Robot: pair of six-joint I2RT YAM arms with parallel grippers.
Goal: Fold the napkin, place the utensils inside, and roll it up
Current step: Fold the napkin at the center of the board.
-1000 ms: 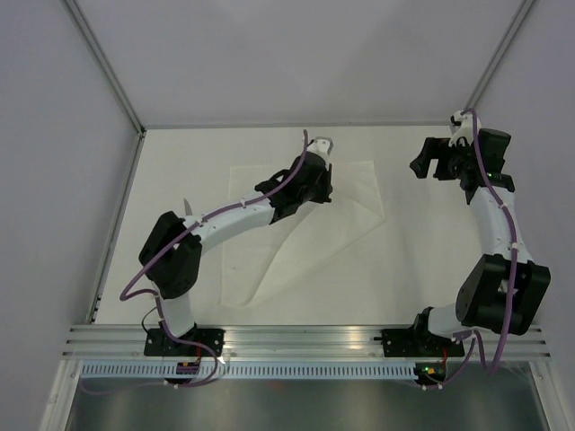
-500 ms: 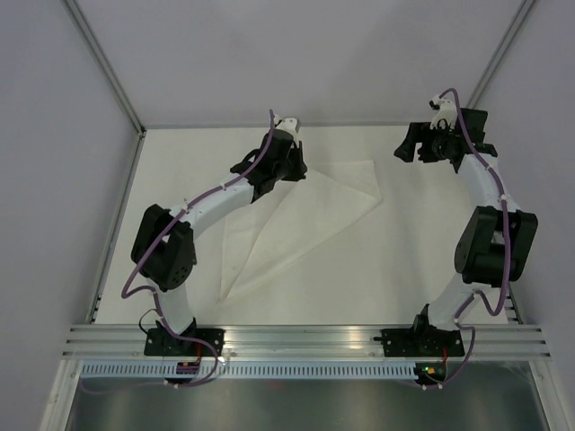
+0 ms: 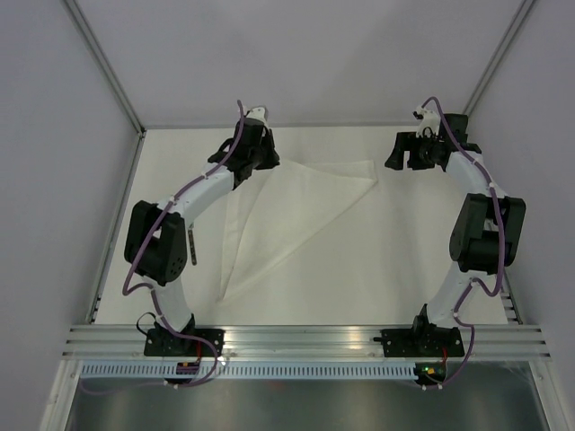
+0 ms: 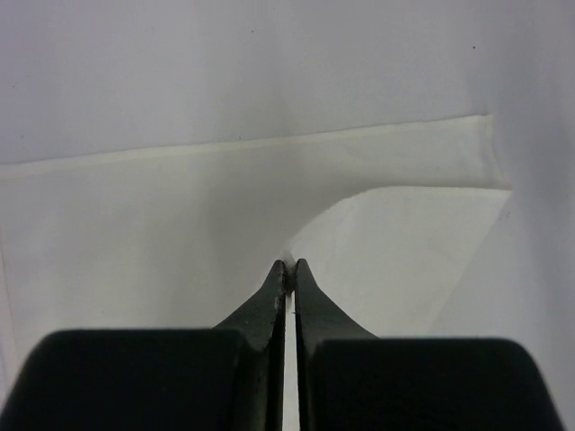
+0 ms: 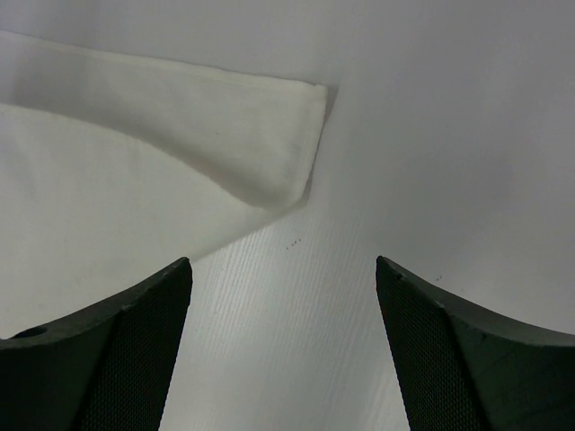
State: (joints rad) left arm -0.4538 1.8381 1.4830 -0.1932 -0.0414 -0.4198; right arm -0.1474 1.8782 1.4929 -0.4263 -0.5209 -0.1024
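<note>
The napkin (image 3: 296,215) lay across the far and near halves of the table (image 3: 404,269), a little left of centre. It was doubled over into a rough triangle. One short side ran along near the far edge, and a long tip pointed back toward the near-left corner. Its surface sat flat except at the far-left corner, where one layer rose off the table.

A knife (image 3: 191,250) showed only as a thin sliver near the left edge. It lay well apart from the napkin and right beside the elbow of the left arm (image 3: 162,251), which hid part of it. Nothing lay on top of the napkin or between it and either gripper.

The left gripper (image 3: 266,162) sat at the napkin's far-left corner. In the left wrist view, the napkin (image 4: 180,206) spread out ahead with a curled fold. The left gripper (image 4: 289,266) had its jaws pressed together on a thin white edge of the cloth.

The right gripper (image 3: 395,154) hung just beyond the napkin's far-right corner, not touching it. In the right wrist view that folded corner of the napkin (image 5: 269,153) lay ahead and to the left. The right gripper (image 5: 283,262) had its jaws wide apart, with only bare table between them and nothing held.
</note>
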